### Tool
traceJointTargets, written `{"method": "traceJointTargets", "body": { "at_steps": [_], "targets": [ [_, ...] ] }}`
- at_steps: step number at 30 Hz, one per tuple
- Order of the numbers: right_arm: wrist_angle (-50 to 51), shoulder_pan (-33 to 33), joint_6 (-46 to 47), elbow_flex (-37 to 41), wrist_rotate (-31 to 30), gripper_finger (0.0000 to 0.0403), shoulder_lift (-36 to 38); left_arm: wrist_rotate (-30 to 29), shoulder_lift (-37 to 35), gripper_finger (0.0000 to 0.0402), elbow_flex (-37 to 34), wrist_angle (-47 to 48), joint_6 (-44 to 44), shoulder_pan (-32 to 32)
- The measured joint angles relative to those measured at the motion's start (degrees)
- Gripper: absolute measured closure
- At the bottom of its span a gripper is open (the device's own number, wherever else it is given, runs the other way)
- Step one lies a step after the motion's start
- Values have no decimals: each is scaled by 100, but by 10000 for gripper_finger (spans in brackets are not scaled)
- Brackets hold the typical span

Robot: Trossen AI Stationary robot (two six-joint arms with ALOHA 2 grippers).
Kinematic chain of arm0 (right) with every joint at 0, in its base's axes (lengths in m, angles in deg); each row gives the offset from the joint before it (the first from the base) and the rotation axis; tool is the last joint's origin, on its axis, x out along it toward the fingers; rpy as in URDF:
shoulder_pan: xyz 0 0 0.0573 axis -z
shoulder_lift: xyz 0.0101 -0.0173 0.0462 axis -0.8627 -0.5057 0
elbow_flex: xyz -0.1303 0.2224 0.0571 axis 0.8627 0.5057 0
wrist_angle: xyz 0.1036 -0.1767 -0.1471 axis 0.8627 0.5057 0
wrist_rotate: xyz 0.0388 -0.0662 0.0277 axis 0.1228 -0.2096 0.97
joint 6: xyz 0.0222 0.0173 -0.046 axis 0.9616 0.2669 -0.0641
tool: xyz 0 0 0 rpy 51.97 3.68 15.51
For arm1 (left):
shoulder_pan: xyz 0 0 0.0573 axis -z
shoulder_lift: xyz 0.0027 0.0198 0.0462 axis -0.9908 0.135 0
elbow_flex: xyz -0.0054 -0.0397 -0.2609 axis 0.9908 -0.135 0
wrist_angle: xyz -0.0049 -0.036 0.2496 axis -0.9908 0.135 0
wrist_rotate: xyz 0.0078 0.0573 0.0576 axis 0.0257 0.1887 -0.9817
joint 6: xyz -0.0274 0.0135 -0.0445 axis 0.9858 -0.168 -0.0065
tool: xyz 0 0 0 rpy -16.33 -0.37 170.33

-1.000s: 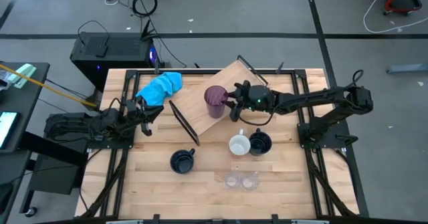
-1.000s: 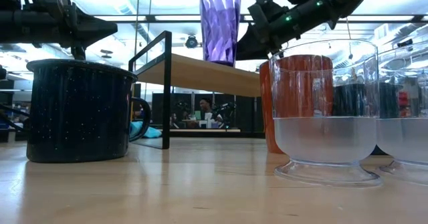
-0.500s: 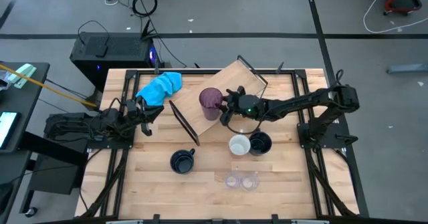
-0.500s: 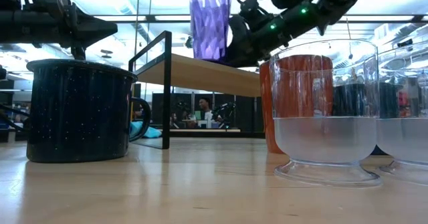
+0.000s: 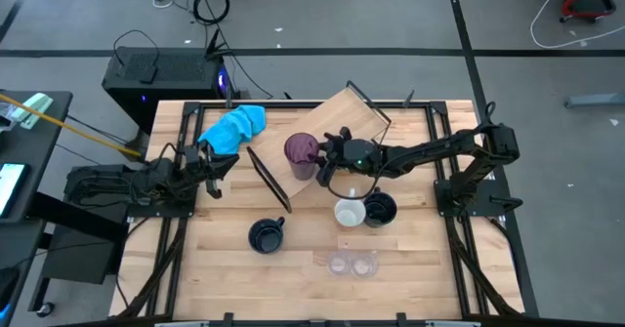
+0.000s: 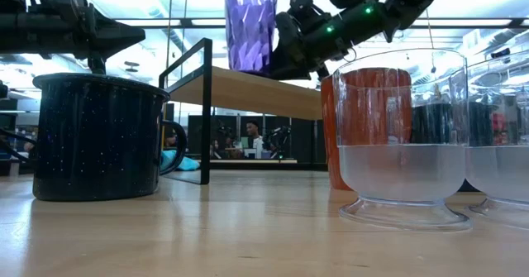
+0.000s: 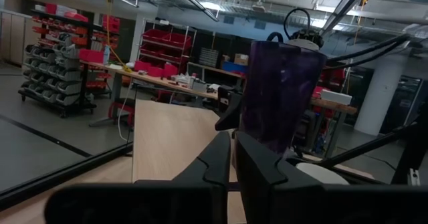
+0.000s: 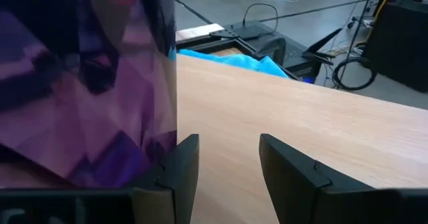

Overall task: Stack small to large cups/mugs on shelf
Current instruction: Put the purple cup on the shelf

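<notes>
The right claw hangs over the shelf, fingers spread and grasping nothing, with the purple tumbler upright on the board just beside it. The left claw, clenched and empty, waits at the desk's left edge.

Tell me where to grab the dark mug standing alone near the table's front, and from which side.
Grip the dark mug by its wall at the rim, coming straight down. It stands upright with its mouth open, so one finger fits inside and one outside. Choose a stretch of rim away from the handle, which would probably block the fingers.
</notes>
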Motion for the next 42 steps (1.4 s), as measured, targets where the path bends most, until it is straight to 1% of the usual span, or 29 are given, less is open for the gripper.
{"method": "traceJointTargets", "body": {
  "at_steps": [9, 19, 29, 42],
  "targets": [
    [-240, -122, 24, 0, 44, 239, 0, -1, 0, 361, 0, 3, 0, 0],
    [-345, -248, 25, 0, 86, 239, 0, 0, -1, 372, 1, 3, -1, 1],
    [-485, -248, 113, 0, 298, 239, 0, -1, 0, 361, -1, 3, -1, 0],
    [-500, -248, 106, 0, 296, 242, 0, -1, 0, 370, -1, 2, -2, -1]
  ]
}}
